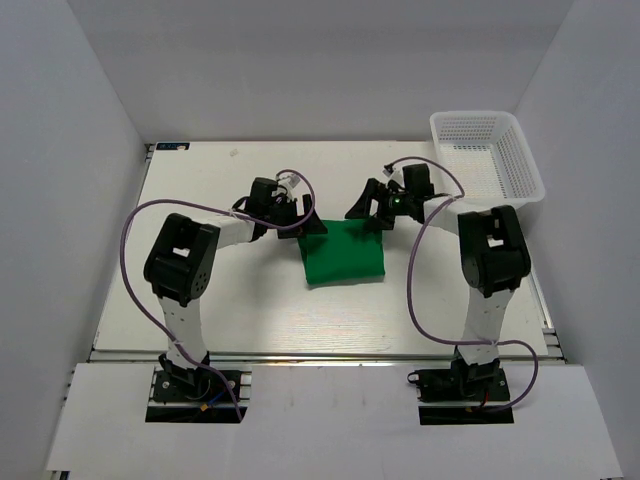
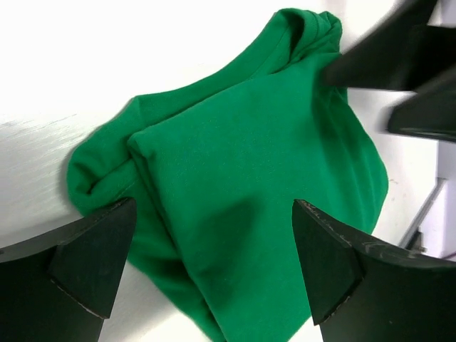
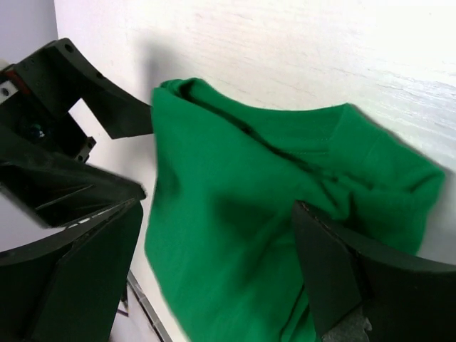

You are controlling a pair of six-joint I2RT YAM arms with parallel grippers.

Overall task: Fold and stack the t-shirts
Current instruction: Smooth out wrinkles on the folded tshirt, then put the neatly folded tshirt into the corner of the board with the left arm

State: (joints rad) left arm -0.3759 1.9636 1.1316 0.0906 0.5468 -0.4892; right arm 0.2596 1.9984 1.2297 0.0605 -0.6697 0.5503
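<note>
Tabletop [image 1: 240, 300] holds t-shirt [image 1: 345, 257]; left end effector [image 1: 308, 228], right end effector [image 1: 368, 213] spread; basket [image 1: 527, 165] overhead only.

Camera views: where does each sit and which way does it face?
Top external: above, behind the arms, looking down at table, t-shirt, basket; both arms show.
Left wrist: on the left arm, facing down at the t-shirt; open left claw frames it.
Right wrist: on the right arm, facing down at the t-shirt; open right claw frames it.
Shared: both wrist views catch the t-shirt and the opposite claw.
</note>
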